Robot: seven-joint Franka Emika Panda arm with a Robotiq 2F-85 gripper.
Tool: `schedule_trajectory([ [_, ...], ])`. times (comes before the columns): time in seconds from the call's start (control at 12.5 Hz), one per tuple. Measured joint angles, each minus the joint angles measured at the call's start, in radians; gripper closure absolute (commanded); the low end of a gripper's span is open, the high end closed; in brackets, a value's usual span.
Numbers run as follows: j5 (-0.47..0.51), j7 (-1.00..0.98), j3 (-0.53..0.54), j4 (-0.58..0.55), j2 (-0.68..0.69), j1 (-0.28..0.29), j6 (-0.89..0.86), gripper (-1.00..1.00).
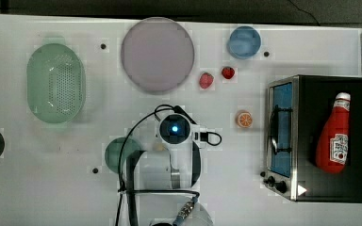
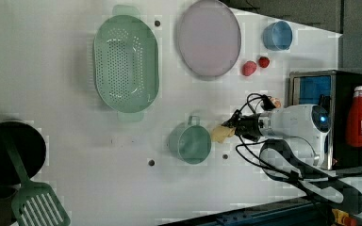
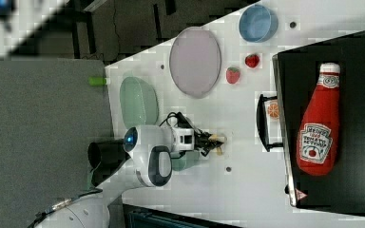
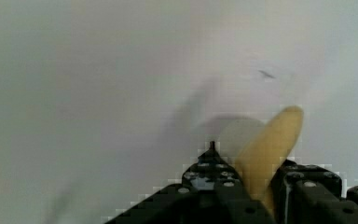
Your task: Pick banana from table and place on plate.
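Observation:
The small pale yellow banana lies low over the white table, beside a green mug. My gripper reaches down to it, and in the wrist view a yellow lobe of the banana stands between the black fingers of my gripper, which are shut against it. In the right view the banana shows at the gripper's tip. In the top view my wrist hides the banana. The large lilac plate lies bare at the far side, well away from the gripper.
A green mug stands right next to the banana. A green perforated basket, a blue bowl, two strawberries, an orange slice, and a toaster oven bearing a ketchup bottle surround the area. A black pan and a green spatula lie off to one side.

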Motion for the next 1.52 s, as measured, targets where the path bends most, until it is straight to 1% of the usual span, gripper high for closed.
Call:
schedule_trajectory([
  [0.16,0.002,-0.003,-0.006,0.012,-0.006,0.010,-0.004,0.57],
  [0.24,0.002,-0.004,-0.012,0.000,-0.021,0.005,0.001,0.57],
  [0.48,-0.008,-0.005,-0.011,-0.014,-0.118,-0.007,-0.039,0.57],
  [0.64,0.009,-0.005,-0.032,0.002,-0.210,0.000,-0.153,0.57],
  [0.8,0.017,-0.005,-0.040,0.057,-0.329,-0.002,-0.338,0.57],
  [0.96,0.018,-0.009,-0.039,0.150,-0.413,-0.006,-0.485,0.57],
  [1.12,0.011,-0.008,-0.021,0.289,-0.418,-0.014,-0.526,0.57],
  [1.2,0.014,-0.008,-0.021,0.377,-0.388,-0.011,-0.540,0.57],
  [1.36,0.008,-0.009,-0.014,0.538,-0.283,-0.009,-0.538,0.57],
  [1.52,-0.020,-0.010,-0.005,0.644,-0.164,-0.009,-0.533,0.57],
])
